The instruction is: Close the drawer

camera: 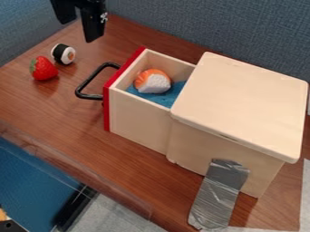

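Fingers [94, 27] spread and pointing down, the black arm [91, 3] hangs at the far left above the reddish wood table [30, 104]. Blue fabric panels [212, 27] stand behind. Near the middle, the drawer [138, 121] sits pulled out leftward from its pale box [242, 99].

strawberry [44, 69] near sushi roll [63, 54] on brown table [54, 106]; orange-white toy [152, 82] on blue cloth [169, 96]
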Controlling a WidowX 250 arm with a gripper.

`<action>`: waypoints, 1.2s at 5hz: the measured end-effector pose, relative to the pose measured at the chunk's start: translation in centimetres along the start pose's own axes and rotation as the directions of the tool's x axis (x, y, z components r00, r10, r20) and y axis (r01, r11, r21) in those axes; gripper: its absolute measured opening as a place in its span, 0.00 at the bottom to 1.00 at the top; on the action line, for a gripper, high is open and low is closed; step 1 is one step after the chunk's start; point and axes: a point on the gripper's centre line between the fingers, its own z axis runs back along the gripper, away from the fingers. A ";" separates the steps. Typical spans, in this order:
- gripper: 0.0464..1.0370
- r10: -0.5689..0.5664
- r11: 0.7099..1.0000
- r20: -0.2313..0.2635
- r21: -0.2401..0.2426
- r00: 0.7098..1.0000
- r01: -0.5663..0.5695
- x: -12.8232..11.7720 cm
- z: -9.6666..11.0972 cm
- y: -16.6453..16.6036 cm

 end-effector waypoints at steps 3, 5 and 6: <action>0.96 -0.163 0.985 0.055 -0.038 0.985 0.165 -1.5 -3.5 2.8; 0.96 -0.476 0.875 0.091 -0.048 0.875 0.482 -2.1 -7.1 7.4; 0.96 -0.653 0.753 0.088 -0.033 0.752 0.658 -2.0 -8.7 7.8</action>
